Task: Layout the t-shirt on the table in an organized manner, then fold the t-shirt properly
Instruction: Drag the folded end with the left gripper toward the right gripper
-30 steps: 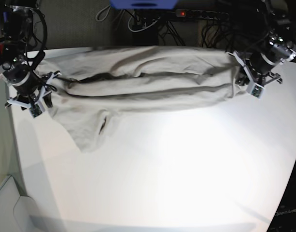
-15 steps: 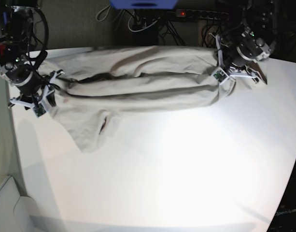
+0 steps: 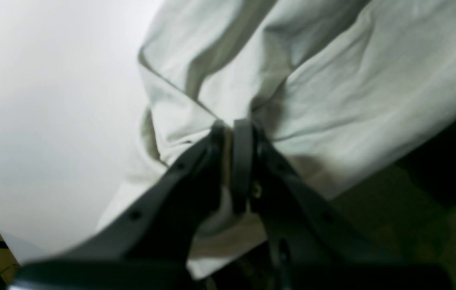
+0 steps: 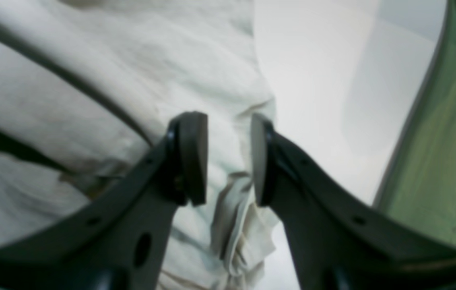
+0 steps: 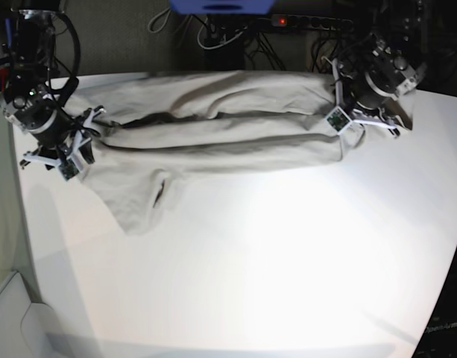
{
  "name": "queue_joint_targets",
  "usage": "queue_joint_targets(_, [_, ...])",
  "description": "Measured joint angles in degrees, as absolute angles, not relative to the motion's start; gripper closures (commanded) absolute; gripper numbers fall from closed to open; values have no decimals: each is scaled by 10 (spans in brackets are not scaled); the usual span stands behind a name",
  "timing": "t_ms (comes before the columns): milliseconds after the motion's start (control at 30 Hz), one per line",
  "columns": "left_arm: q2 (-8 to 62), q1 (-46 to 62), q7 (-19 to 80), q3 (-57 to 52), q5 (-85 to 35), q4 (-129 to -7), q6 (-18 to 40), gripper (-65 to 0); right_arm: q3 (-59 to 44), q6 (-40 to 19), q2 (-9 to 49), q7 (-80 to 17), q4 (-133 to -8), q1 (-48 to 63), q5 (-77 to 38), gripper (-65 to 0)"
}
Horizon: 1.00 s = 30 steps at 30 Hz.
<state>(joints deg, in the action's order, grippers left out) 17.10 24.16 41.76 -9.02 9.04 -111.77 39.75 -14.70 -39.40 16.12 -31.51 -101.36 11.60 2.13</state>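
The light grey-beige t-shirt (image 5: 213, 127) lies stretched in a long wrinkled band across the far side of the white table (image 5: 288, 261), with one sleeve hanging toward the front left. My left gripper (image 5: 346, 128) is at the shirt's right end. In the left wrist view this gripper (image 3: 232, 131) is shut on a bunched fold of the t-shirt (image 3: 332, 80). My right gripper (image 5: 68, 153) is at the shirt's left end. Its jaws (image 4: 225, 157) stand apart over the t-shirt (image 4: 91, 80), and a crumpled hem lies under the gap.
A power strip (image 5: 310, 21) with a red light, tangled cables and a blue object (image 5: 221, 6) sit behind the table's far edge. The table's left edge (image 4: 409, 121) runs close beside the right gripper, with green floor (image 4: 433, 169) beyond it.
The left arm has moved inward from the table's right edge, carrying the shirt's right end left and toward the back, so the band is shorter. The right gripper has shifted slightly to the right.
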Motion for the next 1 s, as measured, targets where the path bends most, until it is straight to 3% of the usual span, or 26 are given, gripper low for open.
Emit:
queue_joint_targets(367, [191, 263, 417, -93, 94, -1115, 399, -40, -147, -394, 162, -315, -1013, 104, 21, -198])
queue_joint_targets(433, [192, 260, 417, -93, 94, -1114, 399, -96, -147, -394, 162, -315, -1013, 104, 21, -198])
queue_joint_targets(567, [198, 265, 417, -93, 92, -1114, 399, -305, -147, -394, 162, -315, -1013, 104, 21, -198])
queue_joint_targets(600, [202, 269, 415, -93, 92, -1115, 399, -327, -147, -394, 162, -316, -1013, 104, 22, -198])
queue_joint_targets(867, [199, 268, 413, -98, 91, -1115, 399, -323, -147, -394, 162, -315, -1013, 103, 21, -198])
queue_joint_targets(1000, [150, 247, 419, -157, 92, -1117, 403, -323, -147, -394, 162, -315, -1013, 104, 21, -198])
